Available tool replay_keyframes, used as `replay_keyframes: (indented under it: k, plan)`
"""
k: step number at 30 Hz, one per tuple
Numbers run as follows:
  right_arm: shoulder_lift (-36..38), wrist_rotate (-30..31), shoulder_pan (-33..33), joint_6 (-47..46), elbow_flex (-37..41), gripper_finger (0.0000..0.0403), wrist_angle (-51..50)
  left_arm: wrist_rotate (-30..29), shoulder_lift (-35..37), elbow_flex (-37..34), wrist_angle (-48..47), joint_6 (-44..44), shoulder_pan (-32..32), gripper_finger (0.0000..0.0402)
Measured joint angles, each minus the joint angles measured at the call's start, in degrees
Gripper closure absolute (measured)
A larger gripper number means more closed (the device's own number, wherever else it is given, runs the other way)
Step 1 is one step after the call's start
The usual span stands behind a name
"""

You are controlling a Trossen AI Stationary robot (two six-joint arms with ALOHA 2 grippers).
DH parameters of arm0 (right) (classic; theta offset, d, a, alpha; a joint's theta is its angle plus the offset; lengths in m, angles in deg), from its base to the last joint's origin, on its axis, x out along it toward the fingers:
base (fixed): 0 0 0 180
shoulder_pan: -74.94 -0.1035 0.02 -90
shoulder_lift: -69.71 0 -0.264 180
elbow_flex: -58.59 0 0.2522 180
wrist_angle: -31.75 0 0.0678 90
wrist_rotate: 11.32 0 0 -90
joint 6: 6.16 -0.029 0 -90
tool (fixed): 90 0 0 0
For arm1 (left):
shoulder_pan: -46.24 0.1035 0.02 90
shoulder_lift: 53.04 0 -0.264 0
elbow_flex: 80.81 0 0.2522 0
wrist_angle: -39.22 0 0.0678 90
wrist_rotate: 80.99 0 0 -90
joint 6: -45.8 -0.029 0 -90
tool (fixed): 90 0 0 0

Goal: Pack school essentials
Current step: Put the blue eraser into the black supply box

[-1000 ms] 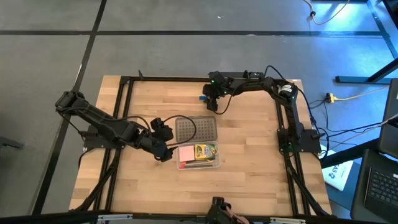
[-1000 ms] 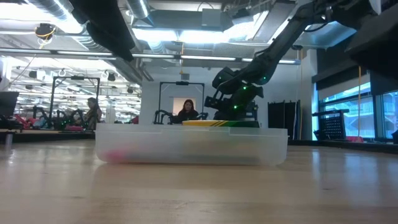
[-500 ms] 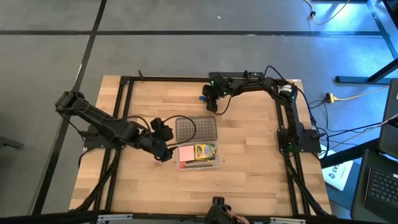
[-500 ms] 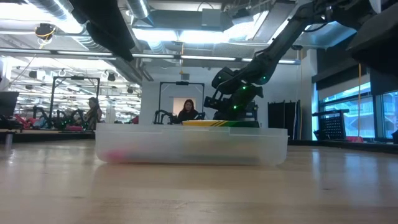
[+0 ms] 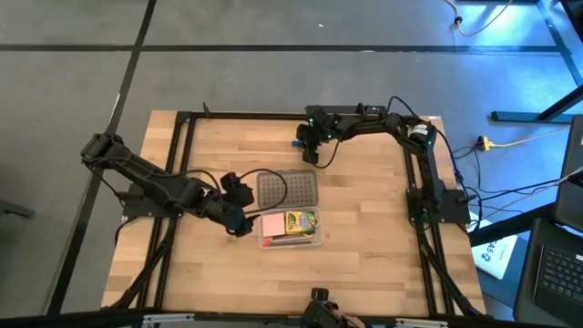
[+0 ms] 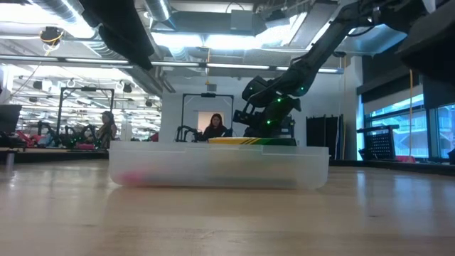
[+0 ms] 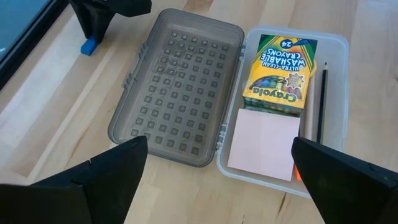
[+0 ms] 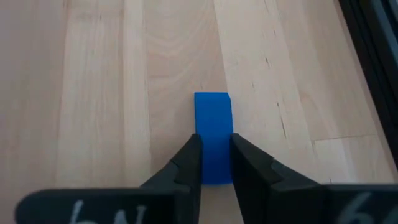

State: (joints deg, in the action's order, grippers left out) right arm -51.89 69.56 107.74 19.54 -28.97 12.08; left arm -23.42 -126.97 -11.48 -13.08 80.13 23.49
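Right gripper (image 8: 215, 163): two dark fingers closed on the near end of the small blue rectangular block (image 8: 212, 134), one finger on each long side; block flat on the pale wooden table (image 8: 99, 93), its long axis running straight away from the wrist, in line with the fingers; far end free. Position, high view: right gripper (image 5: 310, 150) at the far middle of the table, block (image 5: 298, 143) just beside it, well apart from the case.

Left gripper (image 7: 217, 177): fingers wide apart, holding nothing; hovering over the near-left edge of the clear rectangular plastic case (image 7: 333, 46). High view: left gripper (image 5: 239, 219) just left of the case (image 5: 319, 240).

Case contents: green-and-yellow crayon box (image 7: 280, 71); pink square paper pad (image 7: 264, 143) touching its near end; thin dark pencils (image 7: 322, 102) along the side wall. Grey dotted lid (image 7: 177, 118): open, lying flat, on the side of the case toward the block.

Judgement: block is the item in hand; case lies toward the table's near side from it, past the lid; right arm is the nearer and already placed for the carry.
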Motion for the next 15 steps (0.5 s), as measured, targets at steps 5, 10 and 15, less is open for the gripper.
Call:
replay_keyframes:
  k: [5,10,15]
  plan:
    - [0.11,-0.01,0.00,-0.05,0.02,0.0332,0.03,0.00,0.00,0.00,0.00,0.00,0.00,0.0008]
    - [0.98,-0.11,-0.02,-0.20,0.22,0.0332,0.00,0.02,0.00,0.00,-0.02,0.00,0.00,0.0008]
    - [2.64,0.87,0.20,-1.24,0.37,0.0332,-1.38,0.02,0.00,0.00,-0.02,-0.02,0.00,0.0008]
